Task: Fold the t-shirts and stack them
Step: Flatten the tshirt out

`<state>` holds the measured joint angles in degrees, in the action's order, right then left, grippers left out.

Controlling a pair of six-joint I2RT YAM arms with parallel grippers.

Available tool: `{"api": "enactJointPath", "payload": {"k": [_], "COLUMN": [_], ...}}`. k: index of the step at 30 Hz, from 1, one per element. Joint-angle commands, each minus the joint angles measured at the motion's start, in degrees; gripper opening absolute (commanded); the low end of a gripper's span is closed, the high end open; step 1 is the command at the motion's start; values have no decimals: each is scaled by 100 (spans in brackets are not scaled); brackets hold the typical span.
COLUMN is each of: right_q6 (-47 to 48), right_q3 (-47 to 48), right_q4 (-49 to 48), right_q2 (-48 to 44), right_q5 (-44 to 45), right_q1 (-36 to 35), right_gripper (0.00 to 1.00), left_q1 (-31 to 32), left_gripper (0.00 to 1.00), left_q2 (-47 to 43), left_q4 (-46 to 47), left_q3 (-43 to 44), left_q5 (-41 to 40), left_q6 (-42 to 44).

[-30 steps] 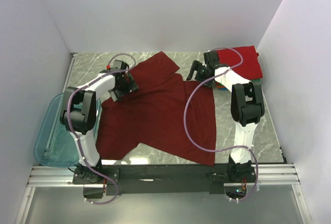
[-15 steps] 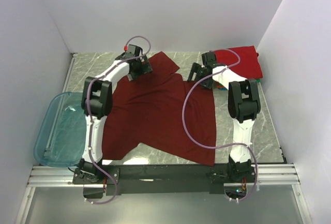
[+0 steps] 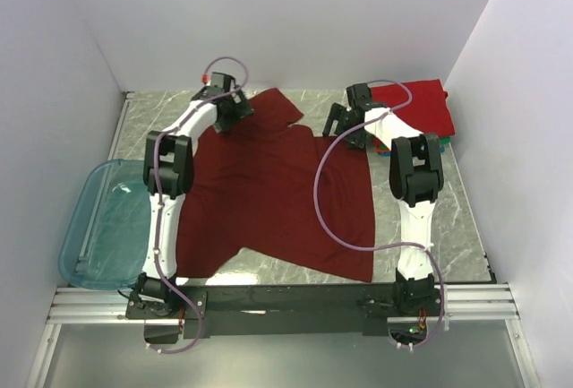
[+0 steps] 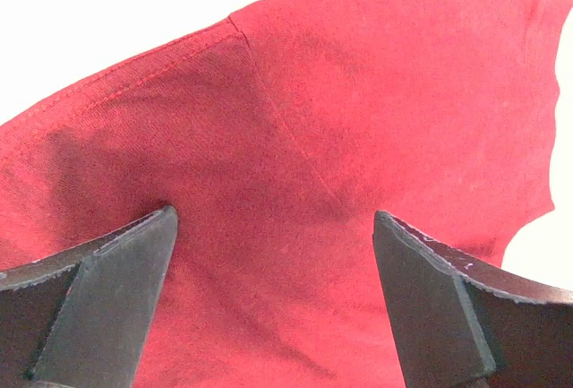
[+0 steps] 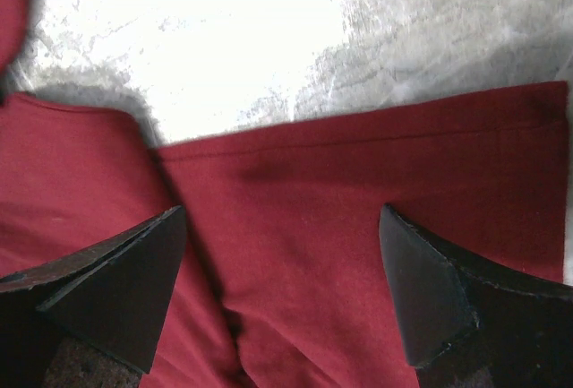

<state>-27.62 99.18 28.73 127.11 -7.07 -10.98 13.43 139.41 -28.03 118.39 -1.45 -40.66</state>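
Spread open and unfolded over the middle of the table, a dark maroon short-sleeved cloth t-shirt [image 3: 269,191], wrinkled along its right side, with one flap (probably a sleeve) splayed toward the far edge. Beneath it, a grey marbled tabletop [image 3: 466,218]. At the far right corner, just beside the shirt's far-right edge, a stack of folded cloth shirts [image 3: 421,106], bright red on top, the lower colours barely showing.

Over the far-left shoulder, the left black two-finger gripper [image 3: 229,112], fingers spread wide above flat cloth and a seam, pinching nothing. Over the shirt's far-right edge, the right black two-finger gripper [image 3: 343,125], likewise spread wide, above a hemmed edge with bare marble beyond. At the table's left edge, a translucent teal plastic bin [image 3: 81,245].

Likely risks from here:
- Closing too far in from the edge and dragging up a bunch instead of a clean corner.
- Lifting one side ahead of the other and skewing the fold.
- Sweeping the right arm or lifted cloth into the nearby stack and knocking it askew.
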Motion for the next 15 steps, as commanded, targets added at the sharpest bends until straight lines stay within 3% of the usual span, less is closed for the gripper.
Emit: {"api": "enactJointPath", "payload": {"k": [1,8,15], "right_q6": [-7,-332,-639], "right_q3": [303,488,1191], "right_q4": [474,581,932], "right_q2": [340,464,780], "right_q5": [57,-75,179], "right_q1": [26,114,149], "right_gripper": [94,94,95], "left_q1": [-481,-965,-1053], "left_gripper": [100,100,100], "left_q2": [68,-98,-476], "left_q4": [-554,-642,-669], "left_q3": [-325,-676,-1063], "left_q5": [-495,-514,-812], "left_q6": [-143,-275,-302]}}
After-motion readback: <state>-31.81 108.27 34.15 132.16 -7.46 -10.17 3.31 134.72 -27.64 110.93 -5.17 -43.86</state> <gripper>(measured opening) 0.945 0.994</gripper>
